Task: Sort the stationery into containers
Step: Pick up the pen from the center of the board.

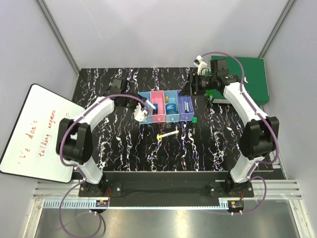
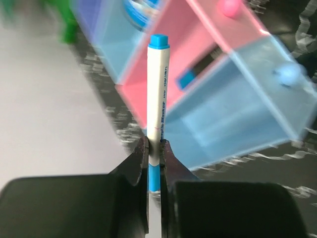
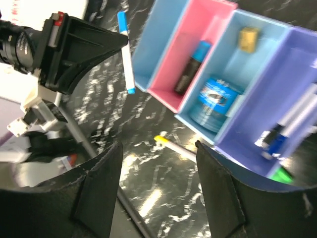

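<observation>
**Left gripper [image 2: 153, 147] pinches marker over bins**

Its jaws are pressed onto the blue-capped white marker [image 2: 158, 94], held over the left end of the row of bins [image 3: 171, 54] in the top view. Right gripper [image 3: 157, 146], at 2 o'clock, stands spread and empty. Yellow-and-white pen [image 1: 167, 134] lies at 6 o'clock.

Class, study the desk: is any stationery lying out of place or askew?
Yes. A yellow-and-white pen lies slanted on the table in front of the bins, and a green-capped marker rests outside the purple bin; neither is sorted yet.
</observation>
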Tool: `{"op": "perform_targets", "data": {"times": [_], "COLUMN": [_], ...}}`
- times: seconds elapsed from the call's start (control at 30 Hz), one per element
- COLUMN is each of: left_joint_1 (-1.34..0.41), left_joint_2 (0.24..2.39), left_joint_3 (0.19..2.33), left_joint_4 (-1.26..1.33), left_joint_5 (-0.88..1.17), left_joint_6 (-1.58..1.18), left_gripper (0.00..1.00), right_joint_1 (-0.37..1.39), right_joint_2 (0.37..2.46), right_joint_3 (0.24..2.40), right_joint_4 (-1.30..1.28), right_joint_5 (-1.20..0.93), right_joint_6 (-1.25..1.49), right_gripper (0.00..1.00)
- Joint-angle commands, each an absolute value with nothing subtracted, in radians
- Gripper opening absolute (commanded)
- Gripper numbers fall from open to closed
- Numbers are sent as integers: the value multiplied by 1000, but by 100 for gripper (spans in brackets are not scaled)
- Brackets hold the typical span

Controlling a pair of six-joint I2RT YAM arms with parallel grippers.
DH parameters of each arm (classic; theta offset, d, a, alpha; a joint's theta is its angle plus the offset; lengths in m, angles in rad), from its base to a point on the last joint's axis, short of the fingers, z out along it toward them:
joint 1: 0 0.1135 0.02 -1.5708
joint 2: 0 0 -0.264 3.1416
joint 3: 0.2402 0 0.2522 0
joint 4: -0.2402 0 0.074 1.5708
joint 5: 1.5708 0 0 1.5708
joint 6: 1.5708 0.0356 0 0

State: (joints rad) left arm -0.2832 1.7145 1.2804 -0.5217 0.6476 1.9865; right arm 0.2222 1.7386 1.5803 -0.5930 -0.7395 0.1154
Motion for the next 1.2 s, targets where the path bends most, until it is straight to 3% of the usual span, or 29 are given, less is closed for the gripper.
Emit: {"op": "perform_targets", "data": {"times": [0.0,0.3,0.6,0.83,0.97,1.17], "left_joint_1": [-285,-298,-311,-313,-314,-316], "left_joint_2": [1602,1580,1586,1559,1546,1536], "left_joint_3": [1165,1017,968,940,933,917], "left_joint_4": [-198,335,518,496,477,471], "left_joint_5": [877,1005,1052,1100,1111,1115], "left_joint_6": [2606,2349,2240,2237,2243,2240], "left_gripper": [0,0,0,0,0,0], "right_joint_1": [242,342,394,410,416,423], "right_joint_2": [1818,1887,1933,1951,1953,1957], "right_joint_3": [1658,1703,1766,1786,1786,1795], "right_joint_4": [-526,-511,-512,-514,-512,-517], "right_joint_5": [-922,-1005,-1000,-980,-965,-940], "right_joint_6": [195,198,192,189,184,176], "right_gripper": [70,72,72,72,63,24]}}
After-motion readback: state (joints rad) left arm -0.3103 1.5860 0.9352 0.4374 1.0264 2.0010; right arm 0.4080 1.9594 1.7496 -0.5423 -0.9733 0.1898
